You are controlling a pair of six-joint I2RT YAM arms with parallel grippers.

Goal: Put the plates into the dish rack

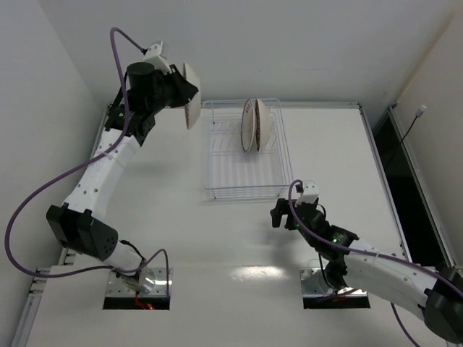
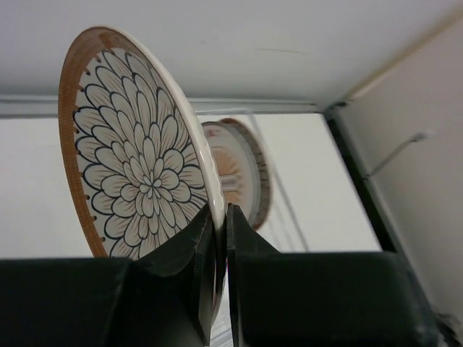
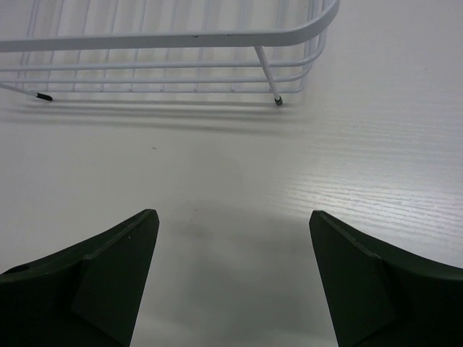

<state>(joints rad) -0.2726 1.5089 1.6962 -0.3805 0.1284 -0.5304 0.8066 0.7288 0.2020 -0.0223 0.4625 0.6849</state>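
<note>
Dish rack (image 1: 242, 194) far on the table (image 1: 325, 159), two plates (image 1: 255, 124) upright in its far end. Petal-patterned plate (image 2: 137, 159) aloft to its left, rim pinched tight by the left gripper (image 2: 221, 217). Right gripper (image 3: 231, 217) spread wide, holding nothing, by the rack's near right corner.

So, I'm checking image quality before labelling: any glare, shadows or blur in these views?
Top view: a glare patch on the table, low in the frame. Left wrist: the held plate is sharp, while a racked plate behind it is soft. Right wrist: the rack casts a faint shadow, and the right tool is dark and featureless.
</note>
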